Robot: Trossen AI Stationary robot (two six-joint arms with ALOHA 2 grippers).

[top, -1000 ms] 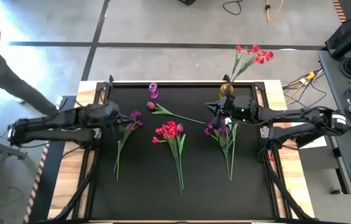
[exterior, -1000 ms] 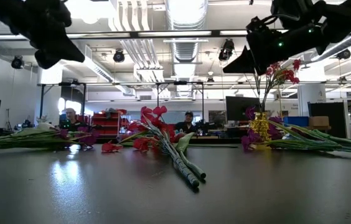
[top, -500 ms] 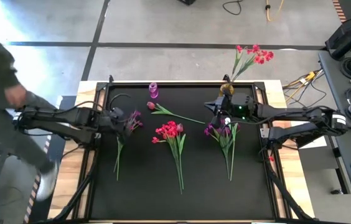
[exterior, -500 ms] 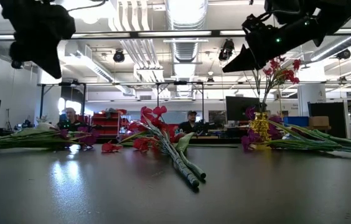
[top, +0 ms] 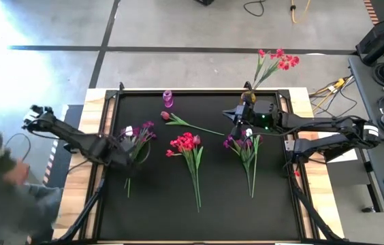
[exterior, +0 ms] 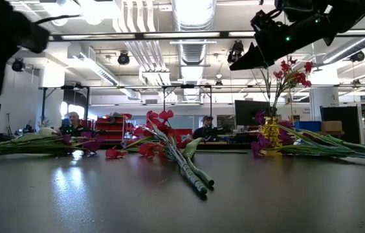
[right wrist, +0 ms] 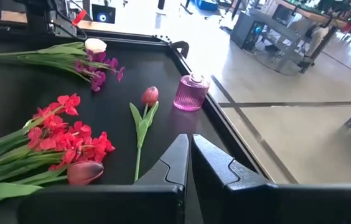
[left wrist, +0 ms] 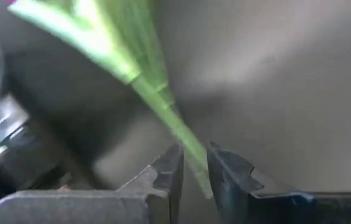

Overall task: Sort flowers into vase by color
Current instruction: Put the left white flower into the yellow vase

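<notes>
Left arm has swung down and inward since half a second ago: left gripper point(top: 125, 148) now sits low over the purple bunch with long green stems point(top: 136, 139) at the left of the black table mat point(top: 158, 197), where before it hovered higher beside the blooms. Left wrist view shows what the high view can't: fingers point(left wrist: 168, 174) narrowed around a thin green stem point(left wrist: 174, 123), stem running between them; contact itself is blurred, can't confirm a grip.

Red bunch point(top: 186, 144) lies mid-mat, stems toward the near edge. Second purple bunch point(top: 244, 146) lies right of it, under the right gripper point(top: 235, 126), which hangs above the table in the low view. Right wrist view shows its fingers point(right wrist: 177, 163) nearly together, nothing between them.

Farther back: single pink tulip point(top: 167, 116), then small pink glass vase point(top: 168, 99) at the far edge. Gold vase point(top: 248, 96) at the far right holds red flowers point(top: 279, 60).
</notes>
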